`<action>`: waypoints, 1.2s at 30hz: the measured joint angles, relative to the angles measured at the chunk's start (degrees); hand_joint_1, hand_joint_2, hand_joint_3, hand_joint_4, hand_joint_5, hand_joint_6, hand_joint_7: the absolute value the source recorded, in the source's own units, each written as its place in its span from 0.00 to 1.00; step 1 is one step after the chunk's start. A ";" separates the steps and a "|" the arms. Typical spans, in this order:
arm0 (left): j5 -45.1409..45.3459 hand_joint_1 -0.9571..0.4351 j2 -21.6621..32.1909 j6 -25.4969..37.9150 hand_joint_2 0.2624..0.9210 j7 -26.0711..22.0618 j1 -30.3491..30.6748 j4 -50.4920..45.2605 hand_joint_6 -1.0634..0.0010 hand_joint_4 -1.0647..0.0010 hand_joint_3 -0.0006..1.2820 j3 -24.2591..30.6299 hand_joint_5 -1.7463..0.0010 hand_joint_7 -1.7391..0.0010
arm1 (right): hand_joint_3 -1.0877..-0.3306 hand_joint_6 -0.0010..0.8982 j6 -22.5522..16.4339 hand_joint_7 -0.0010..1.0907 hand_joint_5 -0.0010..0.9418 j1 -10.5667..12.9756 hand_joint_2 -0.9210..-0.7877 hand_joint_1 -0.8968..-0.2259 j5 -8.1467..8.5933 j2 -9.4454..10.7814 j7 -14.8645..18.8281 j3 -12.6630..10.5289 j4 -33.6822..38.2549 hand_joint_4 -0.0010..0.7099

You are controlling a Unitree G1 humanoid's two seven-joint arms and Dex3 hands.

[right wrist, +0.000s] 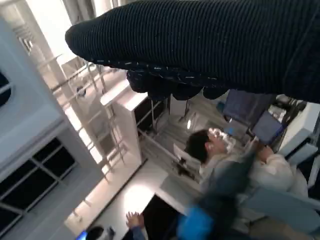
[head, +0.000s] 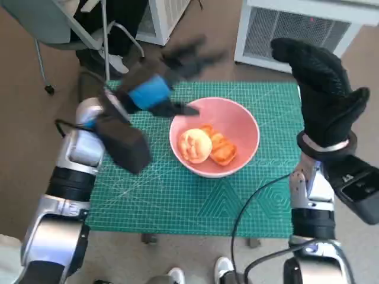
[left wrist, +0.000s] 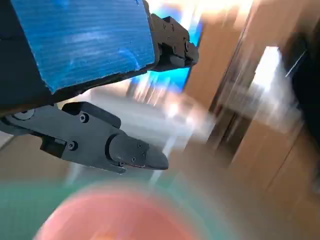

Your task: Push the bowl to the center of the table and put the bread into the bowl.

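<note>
head: bread (head: pixel 207 146) lay in the pink bowl (head: pixel 246 127) mid-mat, task apparently done; left hand (head: pixel 155 89) blurred, empty, fingers apart; right hand (head: pixel 323 89) raised clear, grip unclear | left wrist: fingers (left wrist: pixel 125 152) apart above bowl (left wrist: pixel 115 217) | right wrist: glove (right wrist: pixel 210 45), a person (right wrist: pixel 235 160).

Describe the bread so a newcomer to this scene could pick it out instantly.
On the green cutting mat covering the table sits a pink bowl, near the mat's middle. The bread lies inside it: a pale, round bun on the side nearer the left hand, lighter and rounder than the orange-brown pieces touching it.
</note>
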 measured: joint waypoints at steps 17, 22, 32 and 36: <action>-19.34 0.19 -9.07 0.04 1.00 -1.50 7.09 -7.27 0.76 0.84 0.31 5.80 0.98 0.95 | 0.42 0.00 -0.93 0.61 0.22 -4.82 0.00 0.48 -2.55 0.19 -3.04 0.30 1.12 0.23; -22.33 0.19 -10.40 1.98 1.00 -2.54 8.65 -10.20 0.73 0.83 0.29 6.51 0.98 0.95 | 0.42 0.00 -0.70 0.61 0.20 -5.22 0.00 0.46 -2.48 0.21 -3.01 0.74 1.19 0.24; -25.36 0.20 -12.51 4.69 1.00 -4.23 10.83 -12.55 0.71 0.82 0.26 7.20 0.99 0.95 | 0.44 0.00 -0.10 0.61 0.18 -5.22 0.00 0.46 -2.55 0.23 -3.02 1.52 1.14 0.26; -26.03 0.20 -13.14 5.36 1.00 -4.53 11.71 -13.01 0.71 0.81 0.26 7.71 0.99 0.95 | 0.45 0.00 -0.08 0.60 0.17 -5.22 0.00 0.46 -2.55 0.23 -3.02 1.63 1.14 0.27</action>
